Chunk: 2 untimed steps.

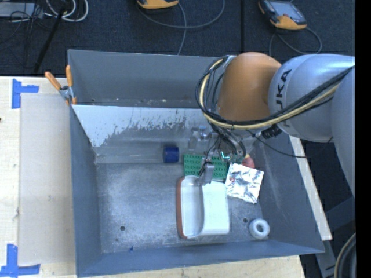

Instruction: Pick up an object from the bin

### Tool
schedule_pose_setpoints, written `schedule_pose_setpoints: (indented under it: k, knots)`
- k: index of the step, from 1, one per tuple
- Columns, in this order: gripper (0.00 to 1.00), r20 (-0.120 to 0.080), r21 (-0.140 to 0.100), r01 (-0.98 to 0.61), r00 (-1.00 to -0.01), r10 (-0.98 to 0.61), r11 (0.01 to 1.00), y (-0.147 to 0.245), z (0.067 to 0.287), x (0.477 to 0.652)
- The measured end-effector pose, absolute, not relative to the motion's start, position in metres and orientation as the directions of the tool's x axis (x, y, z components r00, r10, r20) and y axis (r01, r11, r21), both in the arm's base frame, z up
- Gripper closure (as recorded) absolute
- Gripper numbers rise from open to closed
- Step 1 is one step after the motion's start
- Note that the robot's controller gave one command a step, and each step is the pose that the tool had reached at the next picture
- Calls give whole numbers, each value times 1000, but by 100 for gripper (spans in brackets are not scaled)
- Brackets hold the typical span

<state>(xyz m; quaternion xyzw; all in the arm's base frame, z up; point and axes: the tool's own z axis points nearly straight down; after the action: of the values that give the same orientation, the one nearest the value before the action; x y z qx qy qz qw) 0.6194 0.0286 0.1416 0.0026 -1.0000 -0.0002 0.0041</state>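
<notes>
Green flat studded plastic building plate [192,164] — located right of the centre of the grey metal bin [127,204], near its back wall. Gripper [210,168]: positioned directly over the right half of the plate, below the orange wrist cover [246,86] and the looped cables [207,110]. Whether the gripper is spread or closed cannot be determined, as the wrist and cabling hide it.

Adjacent items:
- White rectangular plastic tray with a reddish rim [200,210]: touches the plate's front edge.
- Crumpled silver foil packet [244,184]: just beside the plate, on its right.
- Small blue cylinder [170,154]: near the plate's left edge, not touching it.
- White ring [259,229]: front right corner — well apart from the plate.
</notes>
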Motion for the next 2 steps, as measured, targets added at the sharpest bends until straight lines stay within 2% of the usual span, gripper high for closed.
schedule_pose_setpoints:
  k: [1,2]
  knots:
    - [0,8,0,-4,-1000,-4,1000,12,73,601]
    - [100,-9,1,-3,-1000,-3,1000,13,80,607]
